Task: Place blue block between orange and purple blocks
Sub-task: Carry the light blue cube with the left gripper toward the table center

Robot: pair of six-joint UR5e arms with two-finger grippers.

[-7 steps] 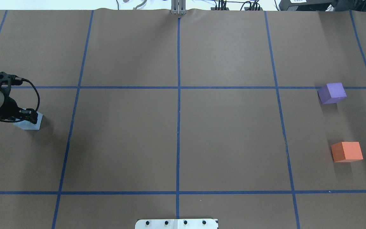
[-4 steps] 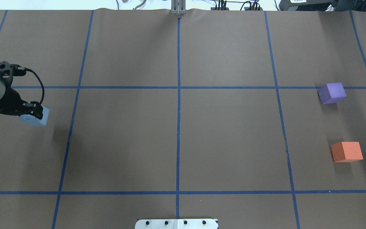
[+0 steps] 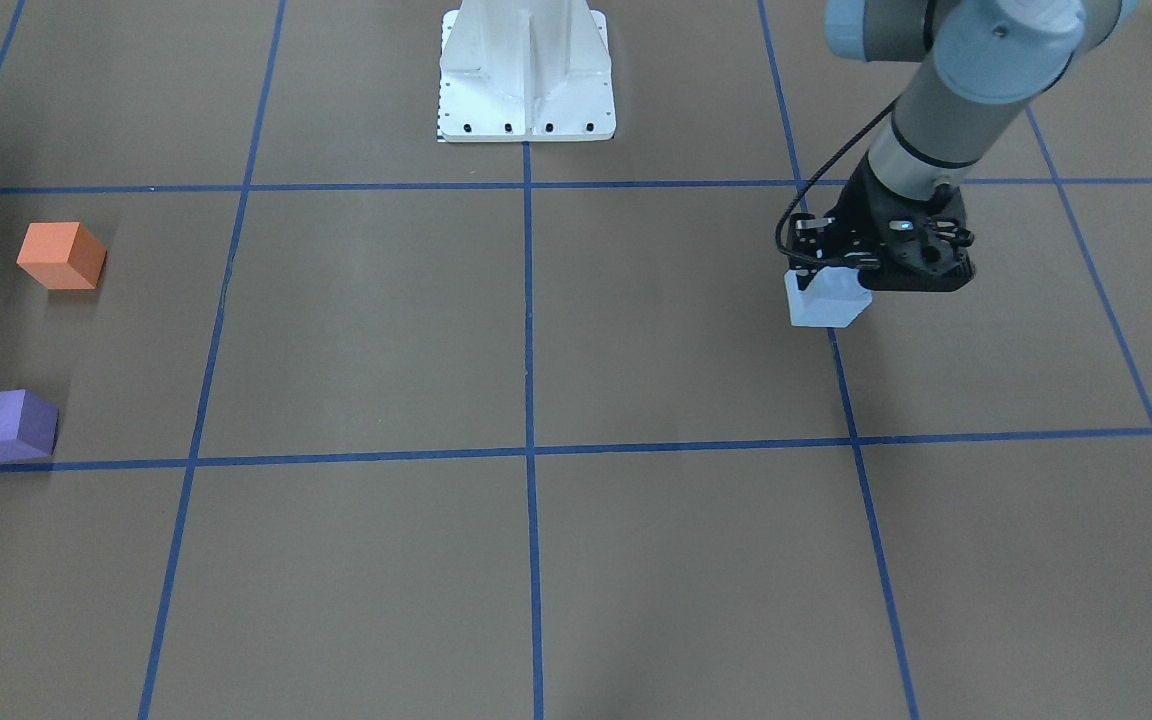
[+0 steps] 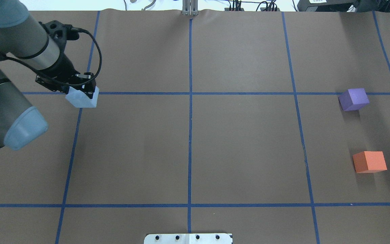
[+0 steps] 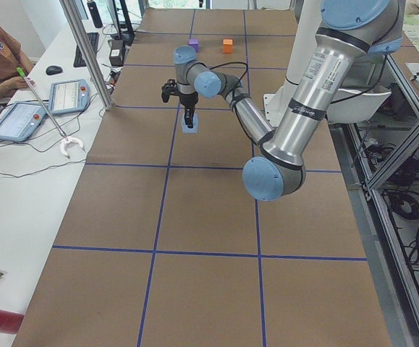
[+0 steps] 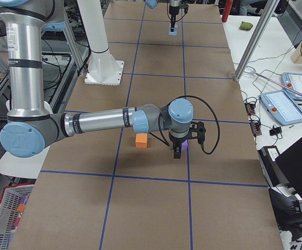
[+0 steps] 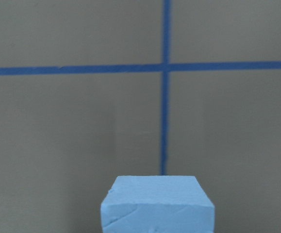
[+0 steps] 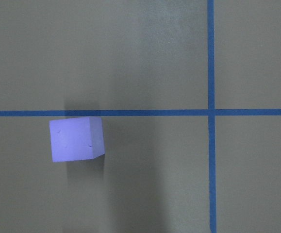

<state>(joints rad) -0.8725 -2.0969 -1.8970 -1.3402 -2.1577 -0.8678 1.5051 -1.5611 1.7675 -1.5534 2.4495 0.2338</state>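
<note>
Left tool (image 4: 81, 90) is pinching the blue block (image 4: 81, 99) by its top; the block hangs below the fingers. Front view agrees: left tool (image 3: 829, 272) closed on the blue block (image 3: 825, 303). The left wrist cam shows the block's top and one side face (image 7: 157, 203) at the bottom of frame, with a tape crossing (image 7: 165, 67) on the tabletop beyond it.

Blue block location: robot's left half of the tabletop (image 4: 242, 145), right at a crossing of 2 blue tape lines (image 4: 84, 93) in the overhead view. It's clear of the surface.

Targets are on the opposite side, well apart from the blue block:
- purple block (image 4: 353, 99), sitting against a horizontal tape line
- orange block (image 4: 369, 161), nearer the robot than purple, apart from it with bare brown paper between them

Both sit flat on the paper, and neither touches the other.

Right tool (image 6: 177, 149) shows mainly in the right side view, hanging over the purple block with the arm stretched out low across the tabletop. Can't tell whether it's spread or pressed together. The right wrist cam looks straight down on the purple block (image 8: 76, 139), just below a tape line.

White robot base (image 3: 526, 75) is at the top of the front view.
</note>
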